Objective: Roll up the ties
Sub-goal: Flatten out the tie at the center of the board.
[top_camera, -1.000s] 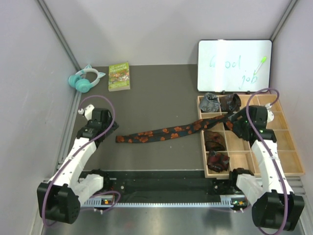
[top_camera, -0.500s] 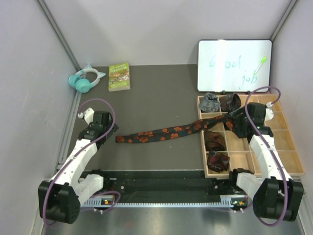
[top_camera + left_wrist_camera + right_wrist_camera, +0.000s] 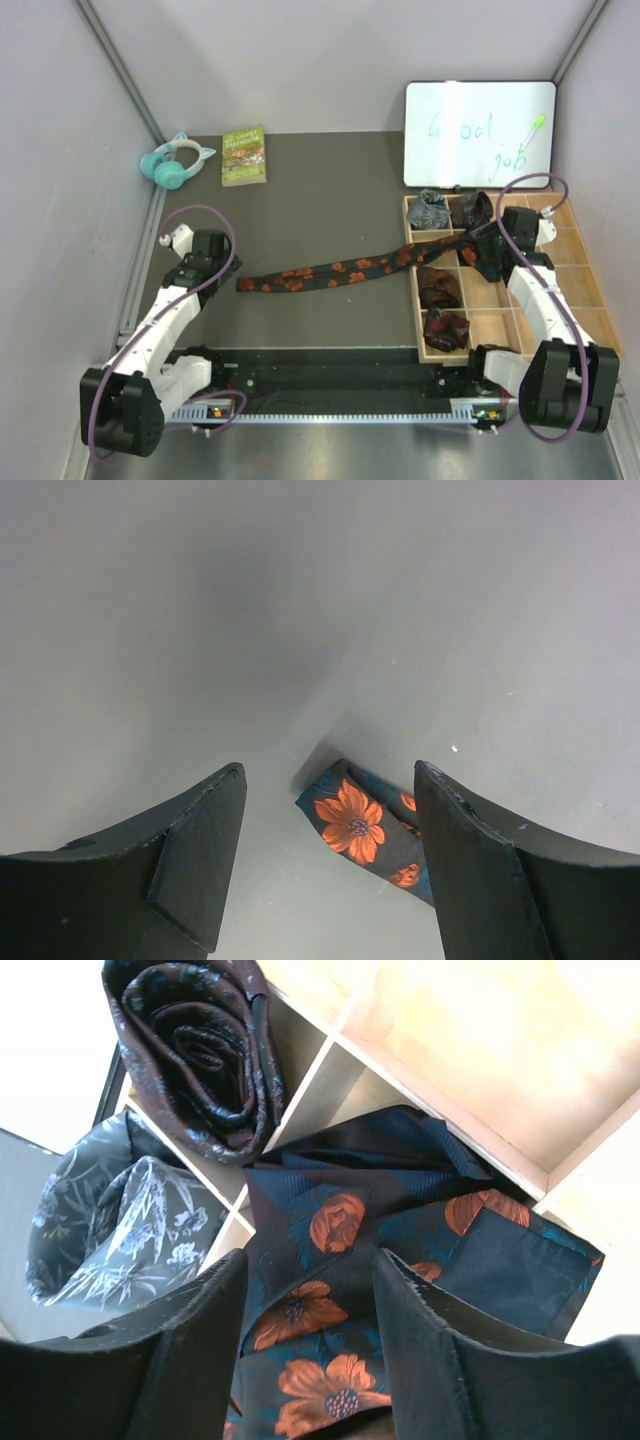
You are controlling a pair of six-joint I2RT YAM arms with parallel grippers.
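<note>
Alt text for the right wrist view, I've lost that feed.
The right pincer straddles the wide end of the orange-flowered tie, draped over a divider of the wooden tray. Beyond sit a rolled dark brown tie and a rolled grey tie.

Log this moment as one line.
left end effector: open, over narrow tip of floral tie | right end effector: open, over wide end at tray

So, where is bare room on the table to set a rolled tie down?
Free: mat between book, whiteboard and flowered tie; mat strip in front of that tie; tray's right compartments. Crowded: tray's left columns, with rolled ties.
</note>
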